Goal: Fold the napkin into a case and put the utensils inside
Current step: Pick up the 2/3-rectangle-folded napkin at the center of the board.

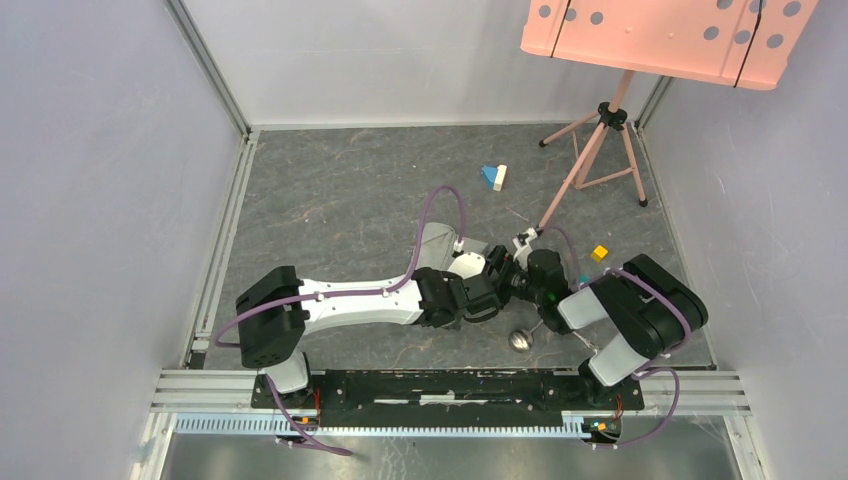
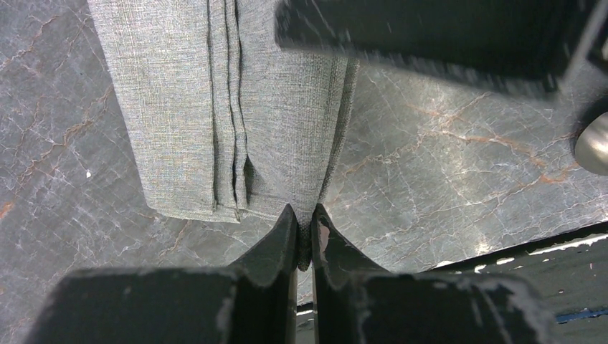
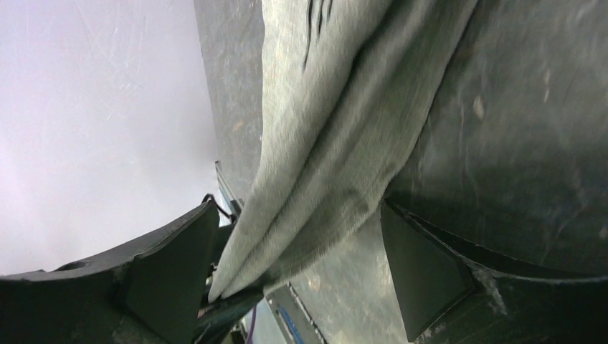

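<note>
Light grey soft cloth napkin (image 2: 186, 107) lies folded on dark desk (image 2: 444, 165); left pincer (image 2: 305, 233) pinched shut on its near corner; right pincer (image 3: 300, 215) gapes wide astride an edge; limp, light; pinch all layers at the hem.

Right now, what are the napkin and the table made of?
Napkin: woven grey cloth, matte; its crisscross threads and soft folds show. Table: dark, slightly glossy, with pale veins like stone, though it may be a printed sheet.
</note>
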Robot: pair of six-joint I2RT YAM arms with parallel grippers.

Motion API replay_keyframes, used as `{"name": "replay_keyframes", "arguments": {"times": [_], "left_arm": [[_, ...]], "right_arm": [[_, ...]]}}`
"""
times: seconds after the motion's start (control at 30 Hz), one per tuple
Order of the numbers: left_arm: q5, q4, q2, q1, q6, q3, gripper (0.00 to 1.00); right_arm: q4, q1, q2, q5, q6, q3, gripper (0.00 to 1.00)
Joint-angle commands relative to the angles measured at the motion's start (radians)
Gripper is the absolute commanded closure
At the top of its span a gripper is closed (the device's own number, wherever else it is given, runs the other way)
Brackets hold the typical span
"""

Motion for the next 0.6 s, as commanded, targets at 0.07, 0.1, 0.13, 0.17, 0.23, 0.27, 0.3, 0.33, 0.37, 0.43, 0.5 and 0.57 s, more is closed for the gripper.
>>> {"name": "replay_keyframes", "arguments": {"times": [0.07,0.1,0.13,0.17,0.23,0.27,0.3,0.33,0.37,0.43,0.5,0.57], "left_arm": [[-0.028,0.003,-0.036,0.002,0.022,0.007,0.98],[-0.028,0.003,-0.037,0.002,0.022,0.004,0.98],[-0.028,0.003,-0.037,0.002,0.023,0.001,0.98],[-0.028,0.003,-0.038,0.001,0.022,0.0,0.98],[-0.027,0.008,-0.042,0.001,0.019,-0.007,0.98],[-0.024,0.012,-0.045,0.001,0.017,-0.011,0.98],[-0.021,0.017,-0.048,0.002,0.016,-0.014,0.98],[-0.018,0.023,-0.05,0.002,0.016,-0.018,0.98],[-0.013,0.028,-0.05,0.001,0.015,-0.022,0.98],[-0.01,0.033,-0.049,0.002,0.014,-0.023,0.98],[-0.01,0.033,-0.049,0.002,0.014,-0.024,0.98],[-0.01,0.039,-0.049,0.002,0.016,-0.026,0.98]], "right_arm": [[0.069,0.062,-0.069,0.083,0.125,-0.09,0.08],[0.072,0.067,-0.068,0.088,0.137,-0.095,0.08],[0.09,0.072,-0.065,0.094,0.154,-0.102,0.08],[0.111,0.077,-0.06,0.102,0.169,-0.112,0.07],[0.15,0.085,-0.035,0.11,0.195,-0.114,0.07],[0.171,0.088,-0.017,0.105,0.202,-0.106,0.07],[0.189,0.091,-0.001,0.103,0.212,-0.097,0.07],[0.205,0.097,0.017,0.104,0.221,-0.089,0.08],[0.224,0.1,0.033,0.107,0.232,-0.083,0.08],[0.249,0.106,0.057,0.11,0.246,-0.071,0.08],[0.259,0.109,0.073,0.113,0.256,-0.061,0.08],[0.264,0.111,0.084,0.12,0.259,-0.053,0.08]]}}
